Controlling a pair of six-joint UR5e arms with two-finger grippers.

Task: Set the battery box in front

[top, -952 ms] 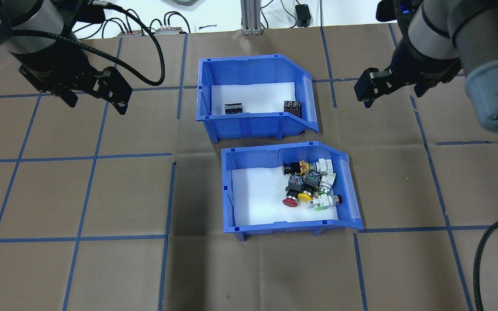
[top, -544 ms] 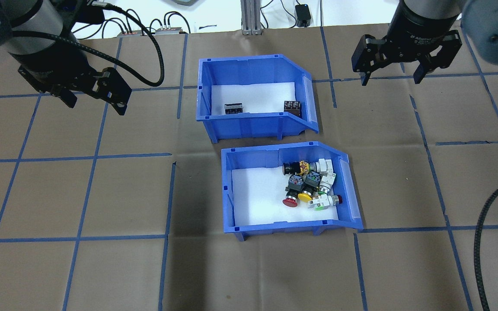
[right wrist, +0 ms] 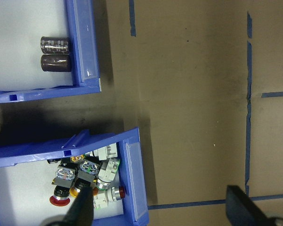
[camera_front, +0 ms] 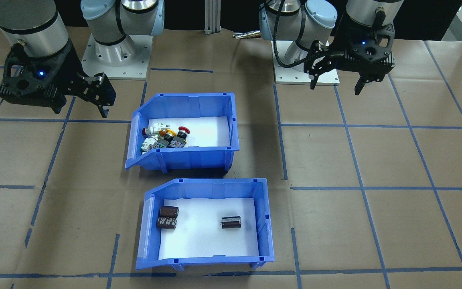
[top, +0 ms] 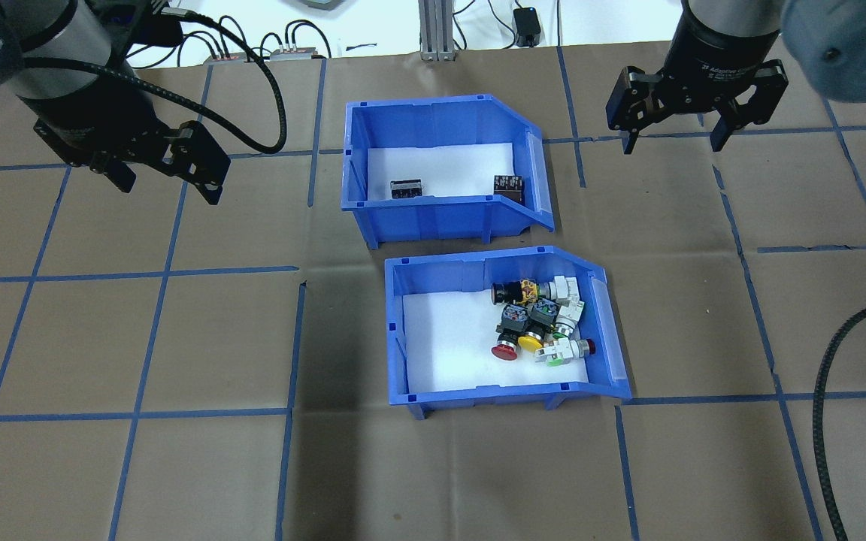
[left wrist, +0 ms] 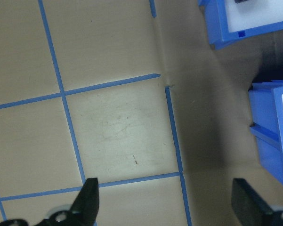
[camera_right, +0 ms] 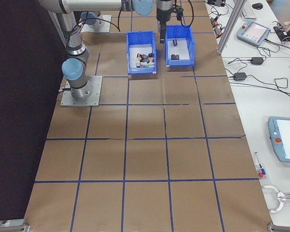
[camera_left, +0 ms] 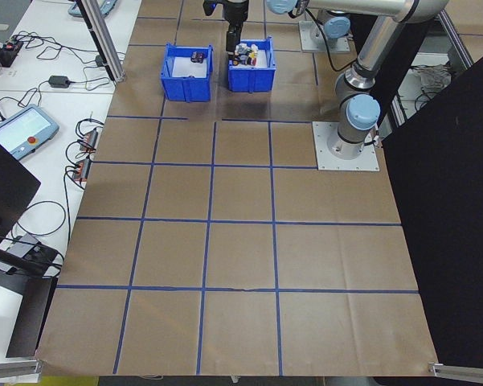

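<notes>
1. Looking down from behind our shoulders, we see the blue plastic sloped-front battery box point(top: 444, 169) with its white foam floor on the brown paper-covered bench point(top: 177, 338), at about 12 o'clock from the view's middle, on the side far from our base.
2. Three small dark brown cylindrical cells point(camera_front: 167, 211) lie on its foam in the front-facing view: two side by side near the sloped opening, one apart toward the back wall.
3. Just beside it, toward our base, sits a second blue plastic bin point(top: 504, 327) holding a heap of colourful push-button switches point(top: 538, 319); the two bins stand close but apart, with a strip of paper between them.
4. Our left hand point(top: 166, 169) hangs over bare bench at 9 o'clock from the battery box, well apart from it, its fingers spread wide and holding nothing.
5. Our right hand point(top: 670, 139) hangs at about 3 o'clock from the battery box, near its sloped opening but clear of it, fingers likewise spread wide and empty.
6. Blue tape lines point(top: 155, 274) mark the paper in a grid.
</notes>
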